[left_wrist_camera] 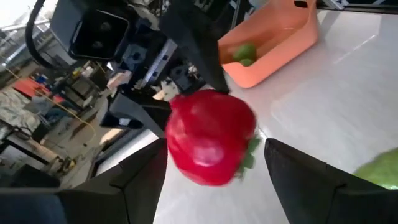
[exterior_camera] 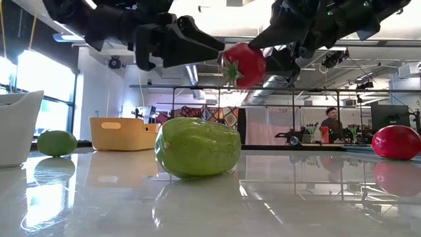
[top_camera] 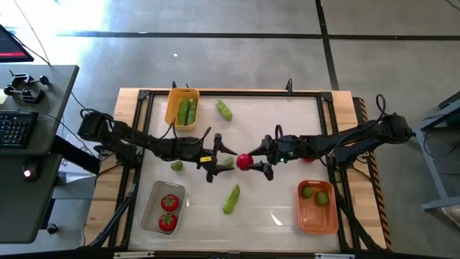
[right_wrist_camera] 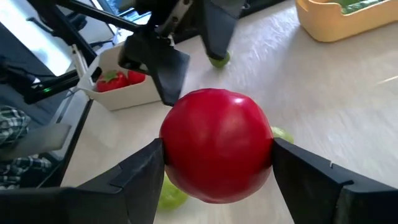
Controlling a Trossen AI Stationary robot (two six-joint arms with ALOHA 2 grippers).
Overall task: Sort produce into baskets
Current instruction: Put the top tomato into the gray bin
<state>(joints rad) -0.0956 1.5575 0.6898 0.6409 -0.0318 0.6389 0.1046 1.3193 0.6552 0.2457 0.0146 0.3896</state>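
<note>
A pale glossy table with a wooden rim stands on a grey concrete floor, a dark desk with a keyboard off its left side.

Above the table's middle the right hand grips a round red toy tomato with a green stalk, one dark finger pressed against each side of it, the tomato lifted clear of the surface. The left hand faces it from the other side, its fingers spread apart on either side of the tomato and not visibly touching it.

Just toward the front edge from the two hands lies an elongated green toy cucumber on the table. A small round green lime lies left of the left hand, and a second cucumber lies near the back edge. Beside it, toward the back left corner, the yellow-orange plastic bin holds green cucumbers. The whitish-grey bin at the front left corner holds two red tomatoes. The darker orange bin at the front right corner holds two limes. Another red tomato lies by the right arm.
</note>
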